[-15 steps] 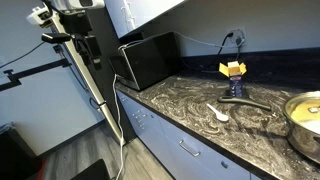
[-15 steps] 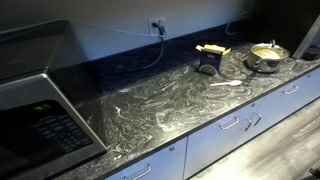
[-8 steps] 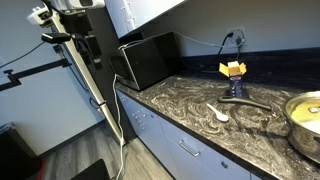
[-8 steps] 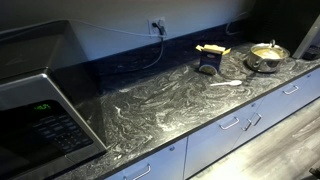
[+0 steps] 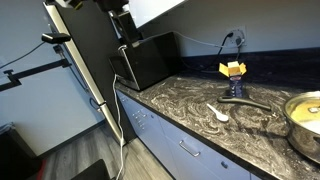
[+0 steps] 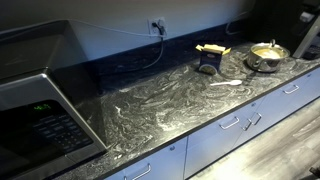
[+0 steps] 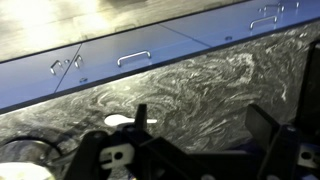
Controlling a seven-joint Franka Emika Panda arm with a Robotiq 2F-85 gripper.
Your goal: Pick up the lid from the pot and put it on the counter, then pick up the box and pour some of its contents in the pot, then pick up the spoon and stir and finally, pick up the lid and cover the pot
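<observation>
My gripper [image 7: 200, 128] is open and empty, hovering over the black marbled counter [image 7: 200, 75]. The white spoon [image 7: 118, 121] lies on the counter; it shows in both exterior views [image 5: 218, 112] [image 6: 229, 83]. The dark blue box with yellow flaps [image 5: 232, 69] [image 6: 211, 48] stands on the counter near the wall. The steel pot [image 5: 304, 118] [image 6: 266, 58] stands at the counter's end. The lid [image 6: 266, 48] seems to rest on it, too small to be sure. A round rim [image 7: 22, 152] shows at the wrist view's lower left.
A big black microwave [image 5: 146, 58] [image 6: 40, 110] stands at the counter's other end. Blue drawers with metal handles [image 7: 135, 58] run under the counter. A cable hangs from a wall outlet [image 6: 157, 25]. My arm [image 5: 120, 20] reaches in from above the microwave.
My arm has swung across the top left of an exterior view and now covers less of it. The box, spoon and pot have not moved.
</observation>
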